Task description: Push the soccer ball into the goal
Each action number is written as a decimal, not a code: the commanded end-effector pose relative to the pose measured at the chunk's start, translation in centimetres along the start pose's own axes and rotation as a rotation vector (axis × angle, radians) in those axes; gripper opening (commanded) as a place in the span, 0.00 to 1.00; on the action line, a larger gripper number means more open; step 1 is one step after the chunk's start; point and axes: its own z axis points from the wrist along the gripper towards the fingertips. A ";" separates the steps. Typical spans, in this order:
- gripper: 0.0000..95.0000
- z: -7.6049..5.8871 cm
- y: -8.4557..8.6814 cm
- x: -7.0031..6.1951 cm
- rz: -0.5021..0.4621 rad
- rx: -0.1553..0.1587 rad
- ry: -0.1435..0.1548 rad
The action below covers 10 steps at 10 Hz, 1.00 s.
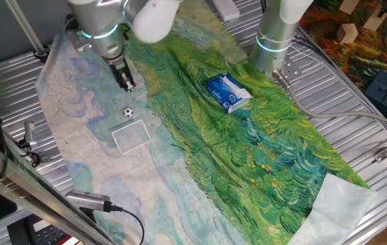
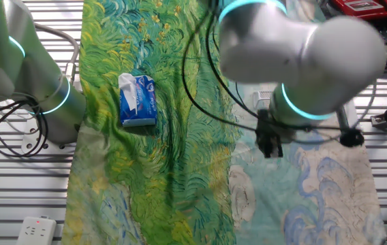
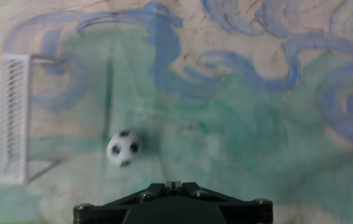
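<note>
1. The arm is hanging over the pale end of the painted cloth (image 1: 200, 129), with the gripper (image 1: 128, 83) pointing down, near the ball (image 1: 128, 111) but apart from it.
2. The ball is lying on the cloth between the gripper and the goal (image 1: 131, 136), near the goal's mouth and not yet inside. In the hand view the ball (image 3: 123, 148) is sitting right of the goal (image 3: 15, 118), toward the lower end of its frame.
3. The fingers appear drawn together in the one fixed view; in the hand view only the gripper body is showing, and in the other fixed view the tips are showing blurred below the arm. Nothing is being held.
4. Handling, as judged: the ball is looking very light, hard and smooth, and is likely rolling freely at the slightest touch. Gripping is not called for; contact is best made low on the side facing away from the goal, square to the mouth.
5. Risk, as judged: an off-centre nudge is liable to send the ball past the frame, and the light mesh goal may be shifting if struck.
6. A blue-and-white packet (image 1: 227, 92) is lying well apart on the green part, not involved.
</note>
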 end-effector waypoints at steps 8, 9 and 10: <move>0.00 1.2 8.9 -8.5 0.174 -0.072 -0.080; 0.00 -0.3 9.8 -10.0 0.201 -0.072 -0.052; 0.00 -1.1 9.6 -10.3 0.194 -0.072 -0.037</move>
